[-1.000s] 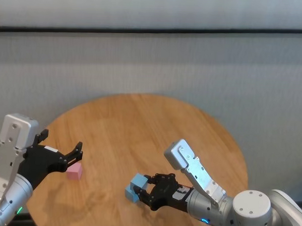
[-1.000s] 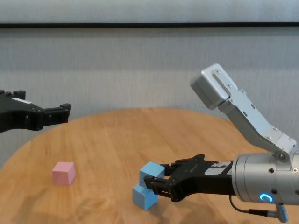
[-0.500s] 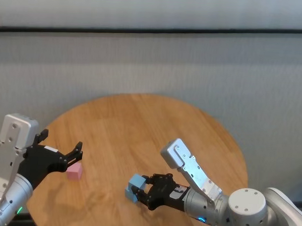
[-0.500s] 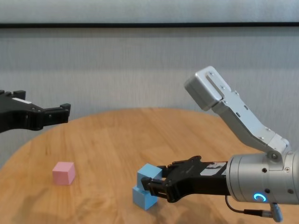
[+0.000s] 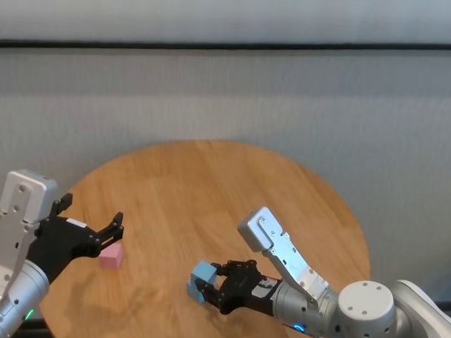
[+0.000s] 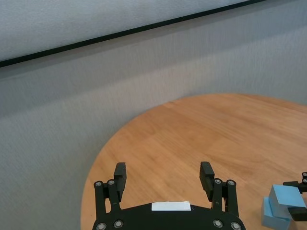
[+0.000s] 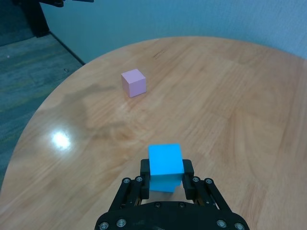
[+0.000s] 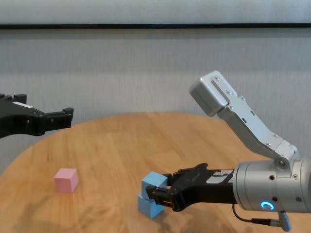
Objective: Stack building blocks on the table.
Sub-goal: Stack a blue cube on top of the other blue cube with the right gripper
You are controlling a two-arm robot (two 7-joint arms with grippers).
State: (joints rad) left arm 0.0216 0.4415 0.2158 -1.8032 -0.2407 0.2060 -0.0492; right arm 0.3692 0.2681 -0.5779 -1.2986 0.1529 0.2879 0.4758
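Your right gripper [image 8: 156, 194] is clenched on a light blue block [image 8: 154, 182], holding it over the second blue block [image 8: 148, 206] on the table [image 5: 210, 183].

The cubes look light, rigid and matte, so expect little slip; pinch them on two opposite flat side faces, squarely, as you have now. Whether the held cube already rests on the lower one you cannot tell, and it sits slightly offset, so a small nudge could tip the pair. The pink block [image 5: 111, 256] lies well apart, just beside your left gripper [image 5: 104, 235], which hangs above it with jaws spread, holding nothing.
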